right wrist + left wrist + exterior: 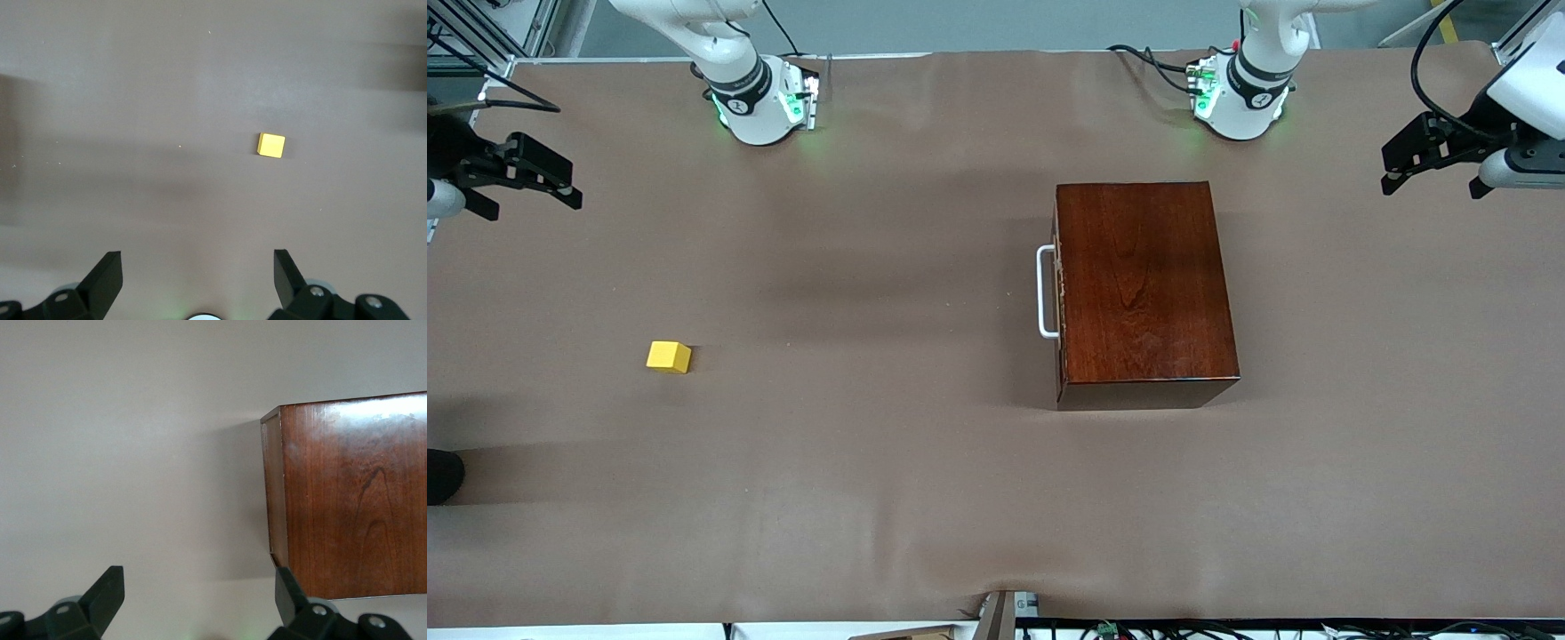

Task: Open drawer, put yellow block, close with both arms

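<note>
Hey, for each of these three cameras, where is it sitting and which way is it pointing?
Front view: high across the table, facing both arm bases; shows the wooden box, yellow block, left gripper and right gripper, each up over its own table end.
Left wrist view: on the left arm, looking down at the box; open fingers show.
Right wrist view: on the right arm, looking down at the block; open fingers show.
Shared: box in front and left wrist; block in front and right wrist.

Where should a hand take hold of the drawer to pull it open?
Grip the white bar handle on the drawer front, which faces the right arm's end of the table. The bar stands off the front, leaving a gap for fingers. Come from that end, fingers across the bar's long run, then pull straight away from the wooden box. The drawer looks fully shut.
</note>
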{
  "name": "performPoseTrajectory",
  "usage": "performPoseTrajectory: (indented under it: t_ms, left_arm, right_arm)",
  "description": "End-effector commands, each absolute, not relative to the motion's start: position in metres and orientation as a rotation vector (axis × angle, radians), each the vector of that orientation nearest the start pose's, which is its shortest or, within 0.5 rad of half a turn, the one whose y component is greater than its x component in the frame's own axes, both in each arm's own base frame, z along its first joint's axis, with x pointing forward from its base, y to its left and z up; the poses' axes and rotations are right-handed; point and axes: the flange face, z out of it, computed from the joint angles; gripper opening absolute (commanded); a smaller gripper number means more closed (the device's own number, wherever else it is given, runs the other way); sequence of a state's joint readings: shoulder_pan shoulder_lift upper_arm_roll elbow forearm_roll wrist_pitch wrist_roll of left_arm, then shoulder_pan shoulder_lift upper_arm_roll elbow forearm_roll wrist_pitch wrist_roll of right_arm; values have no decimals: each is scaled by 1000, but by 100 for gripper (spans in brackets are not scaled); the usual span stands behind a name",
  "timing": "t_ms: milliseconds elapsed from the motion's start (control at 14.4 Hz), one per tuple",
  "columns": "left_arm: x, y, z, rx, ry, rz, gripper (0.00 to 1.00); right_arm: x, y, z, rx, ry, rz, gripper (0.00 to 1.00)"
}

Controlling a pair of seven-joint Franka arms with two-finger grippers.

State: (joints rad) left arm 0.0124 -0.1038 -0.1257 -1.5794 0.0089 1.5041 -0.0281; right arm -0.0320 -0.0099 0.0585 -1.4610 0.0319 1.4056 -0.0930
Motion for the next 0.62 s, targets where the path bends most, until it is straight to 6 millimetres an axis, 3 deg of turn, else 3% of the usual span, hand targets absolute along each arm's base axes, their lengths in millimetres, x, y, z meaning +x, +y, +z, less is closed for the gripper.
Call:
performPoseTrajectory:
  t_ms: [0,554]
  left_arm:
    - [513,-59,674,-3138,128,-38,100]
    - [513,-61,675,-3139,131,-40,100]
  right_arm:
    - [530,17,672,-3087,-182,59,100]
    - [531,10,670,-3087,-165,63,100]
